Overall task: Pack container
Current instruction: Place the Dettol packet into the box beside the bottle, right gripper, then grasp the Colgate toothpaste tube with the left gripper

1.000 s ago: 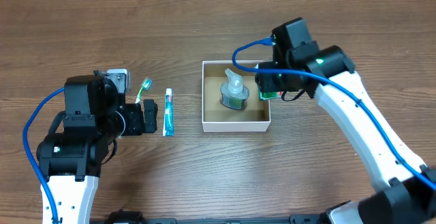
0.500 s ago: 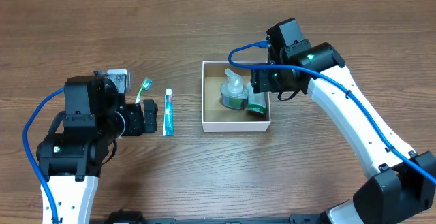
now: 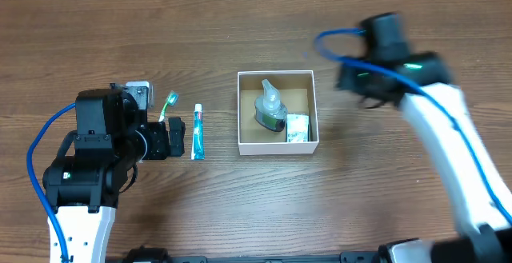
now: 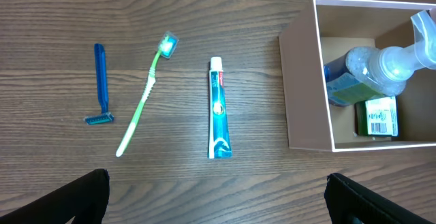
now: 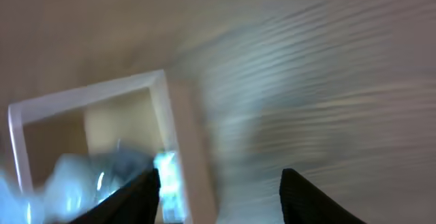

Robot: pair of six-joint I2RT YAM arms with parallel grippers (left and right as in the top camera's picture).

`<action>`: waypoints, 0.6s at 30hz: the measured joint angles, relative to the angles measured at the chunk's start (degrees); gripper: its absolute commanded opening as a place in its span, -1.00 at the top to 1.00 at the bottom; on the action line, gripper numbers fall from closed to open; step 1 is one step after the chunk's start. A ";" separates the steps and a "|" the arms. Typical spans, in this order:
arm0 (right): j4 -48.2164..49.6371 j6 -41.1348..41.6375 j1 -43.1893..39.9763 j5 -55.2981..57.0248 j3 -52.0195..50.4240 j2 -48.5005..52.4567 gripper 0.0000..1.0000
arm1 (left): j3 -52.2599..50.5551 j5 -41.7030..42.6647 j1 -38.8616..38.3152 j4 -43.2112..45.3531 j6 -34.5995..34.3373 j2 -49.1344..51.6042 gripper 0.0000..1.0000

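text: none legible | packet (image 4: pixel 379 117): barcode label, digits unreadable

Moved: right gripper (image 5: pixel 219 178), which I have drawn off the box (image 3: pixel 277 147) toward the worktop's right edge, fingers apart and empty.
Added: small packet (image 3: pixel 298 128), now inside the box beside the bottle (image 3: pixel 270 107).
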 measured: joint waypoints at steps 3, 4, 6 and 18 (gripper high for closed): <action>-3.56 3.10 -12.63 1.16 0.04 -6.32 -0.40 | 0.00 0.02 -0.11 0.57 0.00 0.00 -1.00; -5.01 3.58 -15.96 1.33 0.04 -7.02 -0.40 | 0.00 0.00 -0.46 0.74 -0.02 0.07 -1.00; -6.58 3.54 -19.45 1.27 -0.09 -6.56 -0.40 | 0.11 -0.42 -2.49 0.79 -0.07 0.96 -1.00; -5.95 0.37 -21.59 -0.07 -7.34 -1.03 -0.41 | 0.57 -7.08 -10.82 8.46 -6.58 28.28 -1.00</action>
